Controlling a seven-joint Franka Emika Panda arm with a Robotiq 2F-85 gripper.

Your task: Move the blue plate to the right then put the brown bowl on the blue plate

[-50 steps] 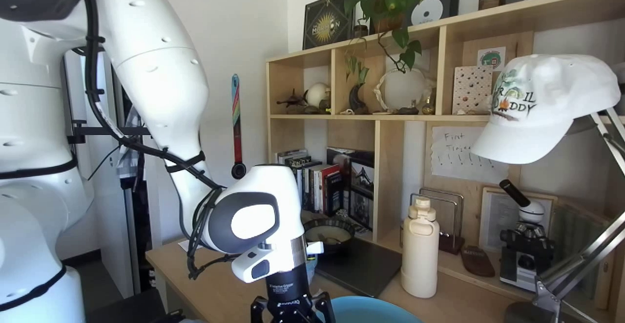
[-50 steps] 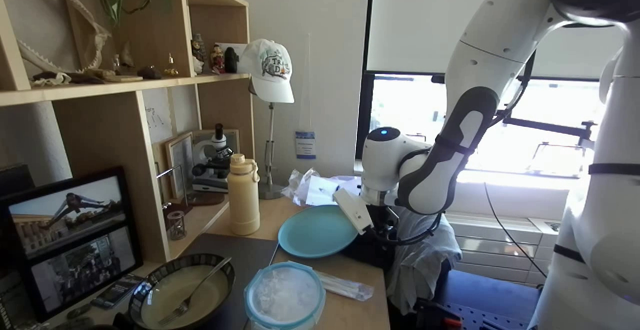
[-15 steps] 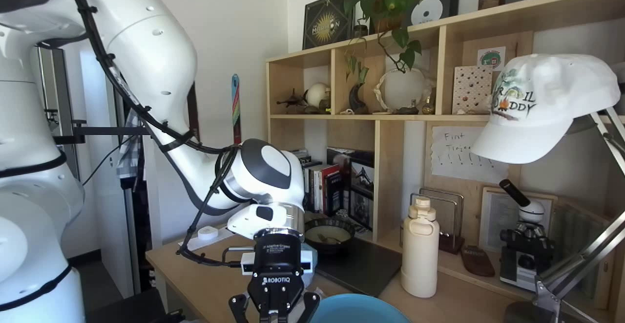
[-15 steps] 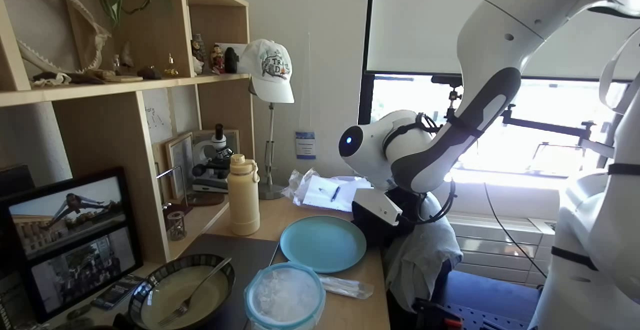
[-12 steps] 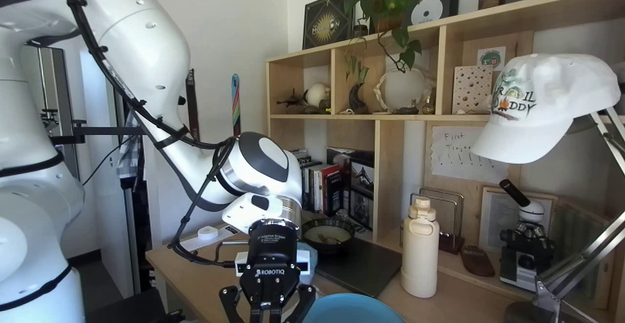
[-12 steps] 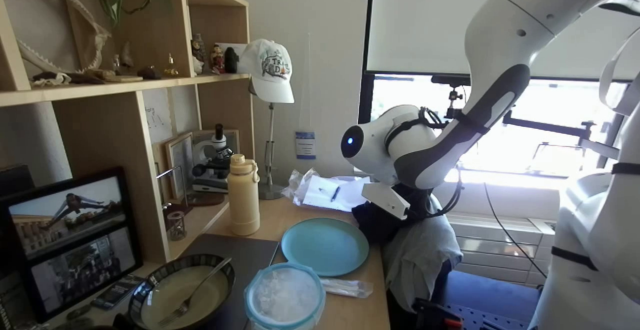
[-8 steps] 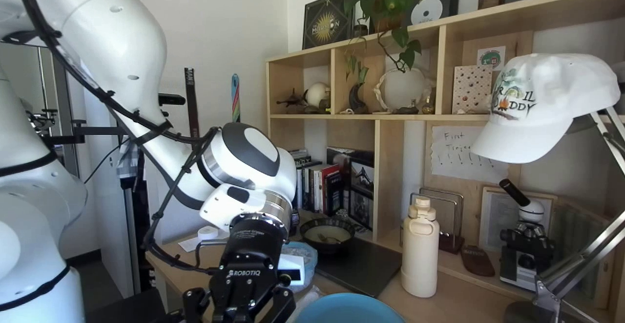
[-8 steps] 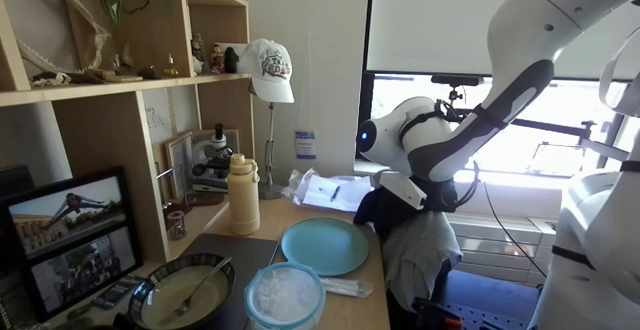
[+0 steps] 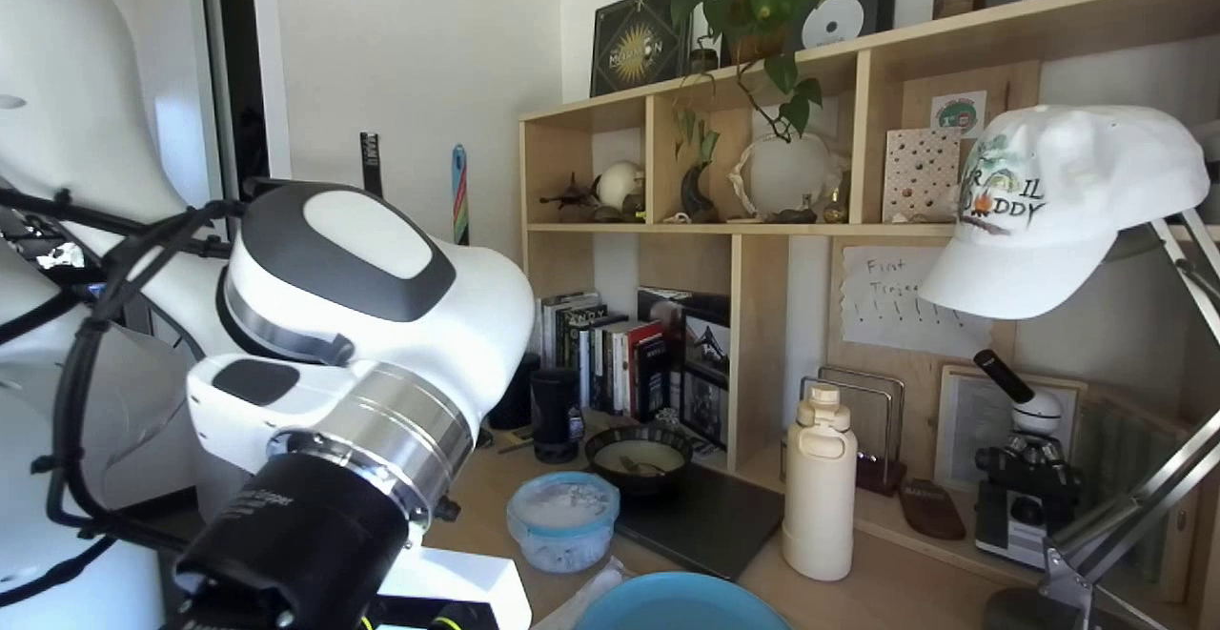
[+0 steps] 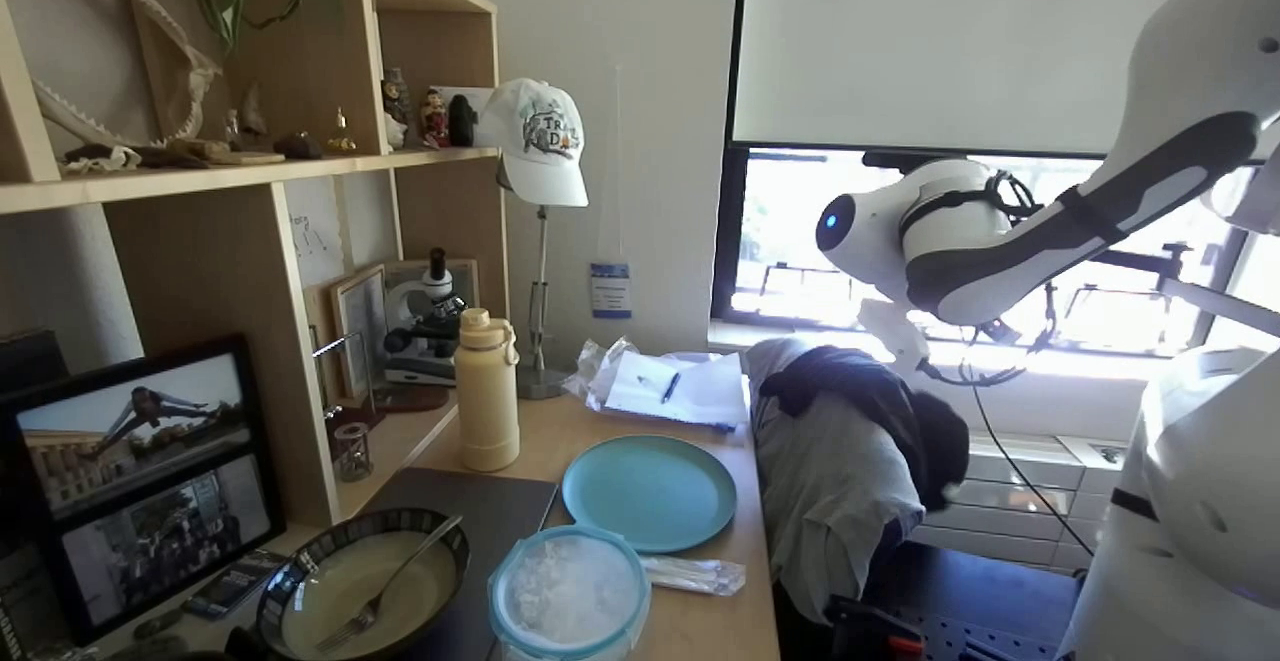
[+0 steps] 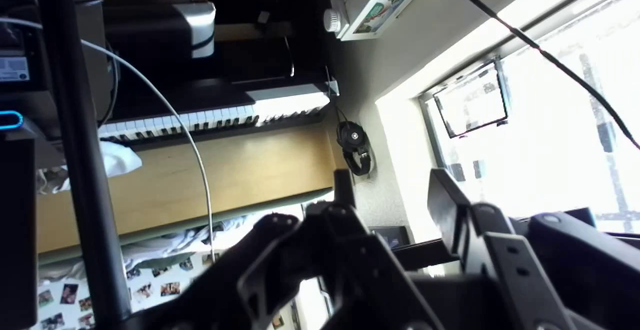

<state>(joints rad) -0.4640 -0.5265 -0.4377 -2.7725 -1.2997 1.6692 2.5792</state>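
The pincer (image 11: 393, 197) is spread, a gap standing between its fingers (image 11: 344, 187); in both exterior views its tips are out of sight. Nearest, to the pincer's right in an exterior view, the plate (image 9: 681, 603) lies flat on the worktop (image 9: 886, 592), partly cut off by that view's lower edge. Next come a packet (image 9: 586, 599), near the plate, and the tub (image 9: 562, 525), pale blue and upright. Farther from the pincer, also on its right, a black slab (image 9: 710, 520) lies flat, the bottle (image 9: 820, 497) standing just beside it. Past the tub is the bowl (image 9: 640, 483), dark brown and upright, a fork (image 10: 385, 591) in it, well apart from both pincer and plate; whether it rests on the slab or beside it I cannot tell. Behind these, farther to the pincer's right, come the microscope (image 9: 1025, 501) and the shelf (image 9: 820, 229). In the wrist view, headphones (image 11: 351, 135) and a keyboard (image 11: 220, 117) show beyond the pincer's tips, a window (image 11: 555, 135) on the right.
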